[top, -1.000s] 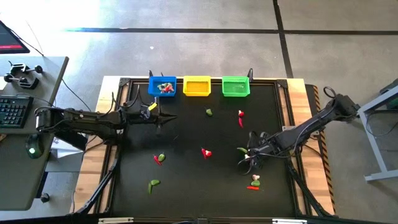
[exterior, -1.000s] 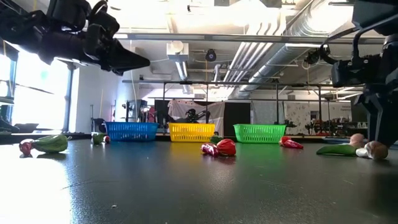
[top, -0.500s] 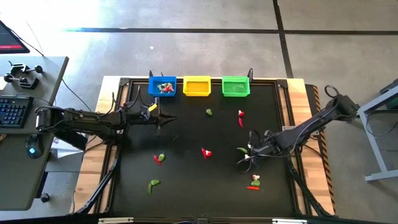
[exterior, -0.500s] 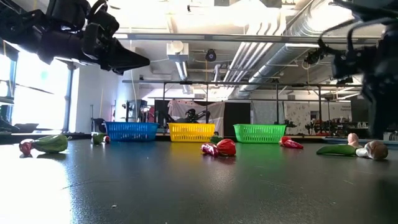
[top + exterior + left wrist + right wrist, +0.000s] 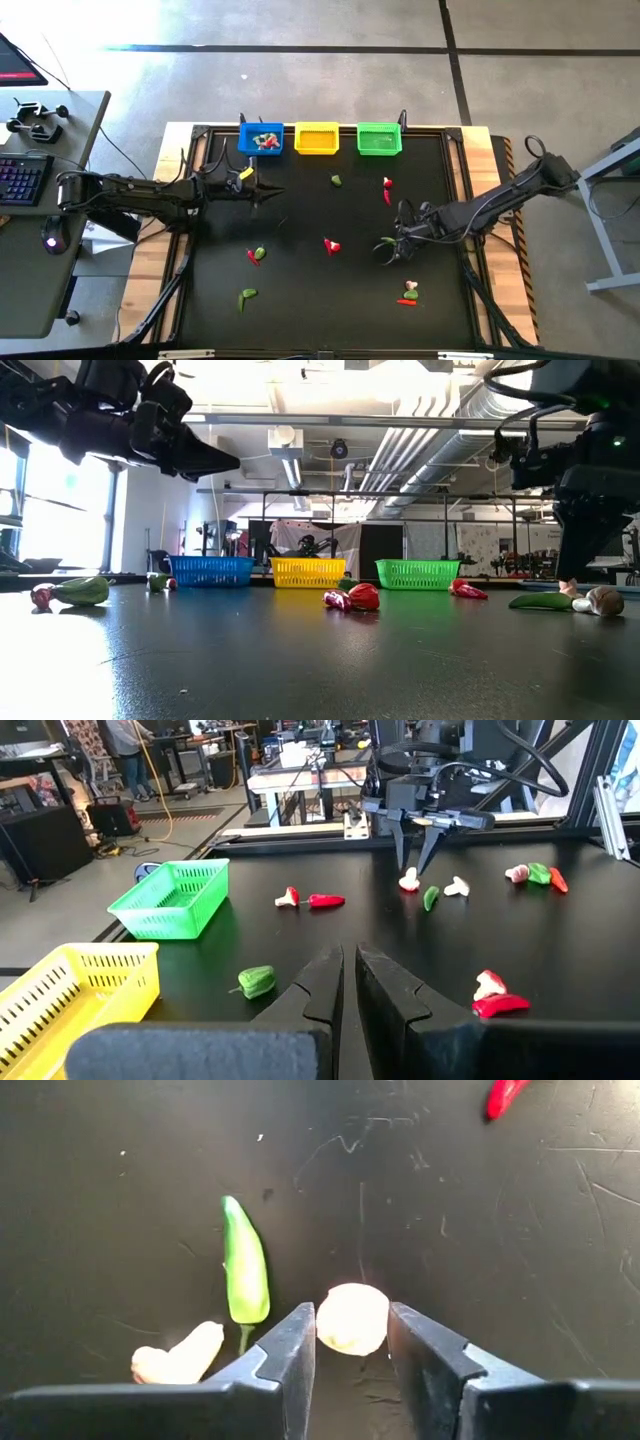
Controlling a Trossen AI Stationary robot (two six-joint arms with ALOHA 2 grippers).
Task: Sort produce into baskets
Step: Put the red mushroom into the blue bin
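Overhead, you had three baskets in a row along the table's far edge: the blue basket (image 5: pixel 260 139) with a few pieces in it, the yellow basket (image 5: pixel 316 138) in the middle, and the green basket (image 5: pixel 378 139). Loose produce lay scattered over the mat; you could count about fifteen pieces, though some sat too close together to separate. Your right gripper (image 5: pixel 350 1342) was low over the mat's right half with a round whitish piece (image 5: pixel 351 1318) between its fingers; whether the pads actually pressed on it could not be told. Just beside that piece lay one green chili (image 5: pixel 245 1270), its long axis roughly in line with the fingers and its stem end toward the gripper, and one pale mushroom (image 5: pixel 180 1354) next to it. A red chili (image 5: pixel 503 1096) lay well apart, beyond them. Your left gripper (image 5: pixel 349 982) hung above the mat's left half, near the blue basket, pointing across the table, its fingers nearly together with only a thin slit between and nothing in it.
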